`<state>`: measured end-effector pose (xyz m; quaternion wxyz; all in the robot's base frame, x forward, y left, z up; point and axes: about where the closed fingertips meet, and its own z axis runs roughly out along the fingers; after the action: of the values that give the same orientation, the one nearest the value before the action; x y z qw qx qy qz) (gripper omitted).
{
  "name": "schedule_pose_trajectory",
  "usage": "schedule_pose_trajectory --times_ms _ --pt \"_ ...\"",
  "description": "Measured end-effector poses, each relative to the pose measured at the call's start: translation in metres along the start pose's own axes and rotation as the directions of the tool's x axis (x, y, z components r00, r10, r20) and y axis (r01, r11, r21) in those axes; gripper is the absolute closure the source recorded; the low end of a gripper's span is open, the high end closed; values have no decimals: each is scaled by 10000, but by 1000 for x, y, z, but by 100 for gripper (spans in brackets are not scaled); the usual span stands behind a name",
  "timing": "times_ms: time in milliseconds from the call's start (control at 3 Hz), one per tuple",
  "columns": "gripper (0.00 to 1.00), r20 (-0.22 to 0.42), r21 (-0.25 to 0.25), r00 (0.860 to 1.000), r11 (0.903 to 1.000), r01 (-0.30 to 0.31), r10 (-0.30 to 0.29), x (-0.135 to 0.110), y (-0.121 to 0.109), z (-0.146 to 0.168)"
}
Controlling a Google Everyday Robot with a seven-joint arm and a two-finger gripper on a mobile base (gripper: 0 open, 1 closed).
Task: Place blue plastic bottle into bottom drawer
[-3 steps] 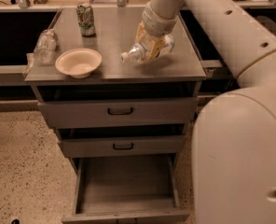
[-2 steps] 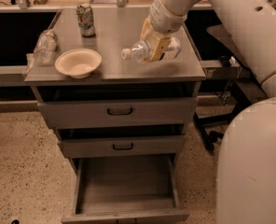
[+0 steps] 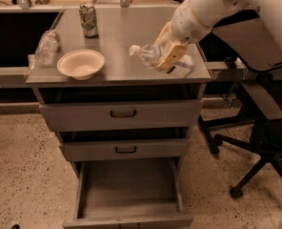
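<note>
As jaws hover over cabinet (image 3: 126,37), they clamp blue plastic bottle (image 3: 148,54).

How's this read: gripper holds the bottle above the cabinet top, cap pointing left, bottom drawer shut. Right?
One slip: the camera view shows the bottom drawer pulled open, not shut. The rest stands: the gripper holds the bottle above the cabinet top, cap pointing left.
</note>
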<state>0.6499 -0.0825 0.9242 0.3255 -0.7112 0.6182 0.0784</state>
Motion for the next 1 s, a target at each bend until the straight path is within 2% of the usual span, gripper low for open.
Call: schedule_pose_trajectory --times_ms 333,667,1000 --pt "100 1213 19 9916 9990 -456 450 4 3 1" --pt "100 3404 -191 9276 9875 -1567 1538 19 25 26" --pt "100 5557 -961 7871 9611 -2588 2676 6 67 32"
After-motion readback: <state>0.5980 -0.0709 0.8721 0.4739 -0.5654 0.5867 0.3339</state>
